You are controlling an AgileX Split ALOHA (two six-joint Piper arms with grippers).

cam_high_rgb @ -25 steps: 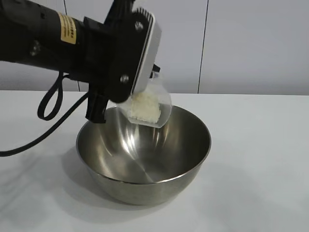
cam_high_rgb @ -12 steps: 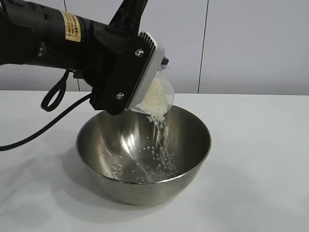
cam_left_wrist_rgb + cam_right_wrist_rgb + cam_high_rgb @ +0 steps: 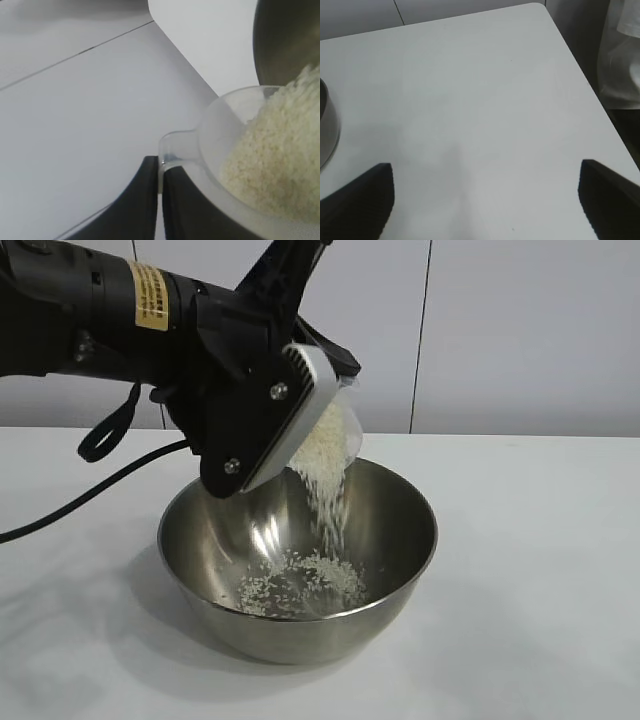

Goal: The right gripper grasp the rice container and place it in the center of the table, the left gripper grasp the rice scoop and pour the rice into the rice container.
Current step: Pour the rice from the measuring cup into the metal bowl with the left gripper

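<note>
So we've got the left gripper (image 3: 159,200) pinched tight on the thin handle tab of the rice scoop (image 3: 335,430), tipped over the rice container (image 3: 297,560) mid-table, rice (image 3: 325,490) streaming in. That scoop looks light and slick to us, so gripping the handle seems smartest. The right gripper (image 3: 485,200) sits spread wide over the bare table (image 3: 470,100).

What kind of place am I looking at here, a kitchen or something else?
Probably a robot test bench, not a kitchen: a bare white table before plain wall panels, where the left gripper tips a rice scoop over a steel bowl.
</note>
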